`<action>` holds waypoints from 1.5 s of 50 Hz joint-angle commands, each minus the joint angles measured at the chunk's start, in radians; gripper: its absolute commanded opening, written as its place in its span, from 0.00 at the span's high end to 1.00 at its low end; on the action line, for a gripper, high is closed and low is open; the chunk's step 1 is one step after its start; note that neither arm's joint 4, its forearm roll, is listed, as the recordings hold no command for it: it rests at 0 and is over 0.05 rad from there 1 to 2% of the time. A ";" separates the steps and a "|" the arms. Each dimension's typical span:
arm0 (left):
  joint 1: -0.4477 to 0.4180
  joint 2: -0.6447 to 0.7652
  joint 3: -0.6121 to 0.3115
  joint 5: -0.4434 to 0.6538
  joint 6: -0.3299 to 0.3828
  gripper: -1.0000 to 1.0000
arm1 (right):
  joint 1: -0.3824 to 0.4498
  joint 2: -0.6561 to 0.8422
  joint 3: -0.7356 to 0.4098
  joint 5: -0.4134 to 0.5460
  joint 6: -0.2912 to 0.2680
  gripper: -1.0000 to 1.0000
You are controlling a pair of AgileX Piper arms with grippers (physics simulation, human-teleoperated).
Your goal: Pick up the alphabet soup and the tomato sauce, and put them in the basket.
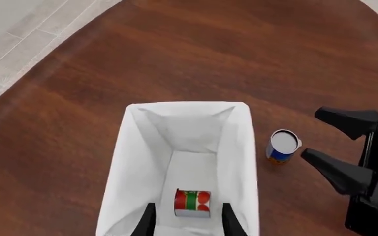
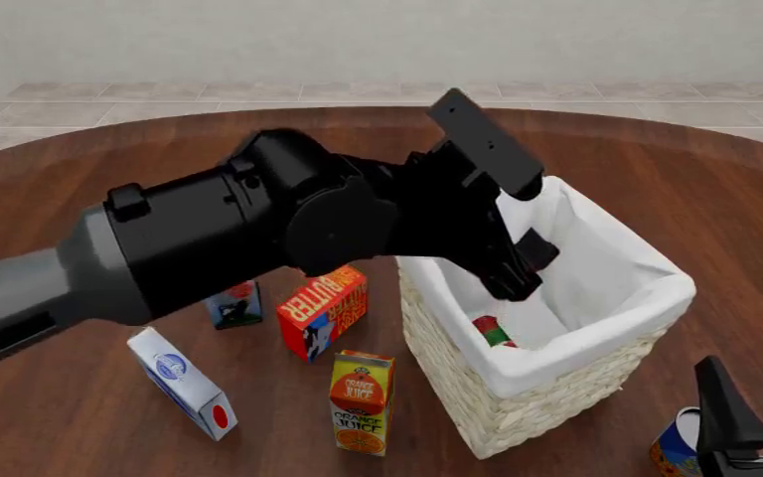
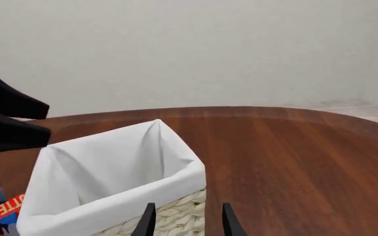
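Note:
The tomato sauce [image 1: 192, 202], a red can with green marks, lies on its side on the floor of the basket [image 1: 131, 162]; the front view shows the tomato sauce [image 2: 491, 331] deep inside against the near wall. My left gripper [image 1: 189, 221] hangs open over the basket [image 2: 540, 397], its fingers clear of the can on both sides. The alphabet soup [image 1: 282, 146], blue and orange with a silvery top, stands upright on the table just right of the basket, as does the alphabet soup [image 2: 678, 447] in the front view. My right gripper [image 2: 759, 407] is open beside it, holding nothing.
Left of the basket stand a red butter box [image 2: 322, 310], an orange juice carton [image 2: 359, 400], a white and blue carton [image 2: 183, 381] and a milk carton [image 2: 235, 303]. The left arm [image 2: 262, 229] stretches across the table's middle. The basket [image 3: 110, 191] fills the lower left of the right wrist view.

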 commanded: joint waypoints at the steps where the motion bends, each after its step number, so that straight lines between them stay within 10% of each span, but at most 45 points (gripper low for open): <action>1: -0.006 -0.041 -0.009 0.012 -0.012 0.00 | 0.002 0.000 -0.001 0.002 -0.004 0.00; 40: -0.099 -0.289 0.051 -0.055 -0.217 0.00 | 0.002 0.001 -0.001 0.014 -0.011 0.00; 75: -0.006 -0.531 0.105 -0.209 -0.391 0.00 | 0.022 0.002 -0.122 0.141 0.024 0.00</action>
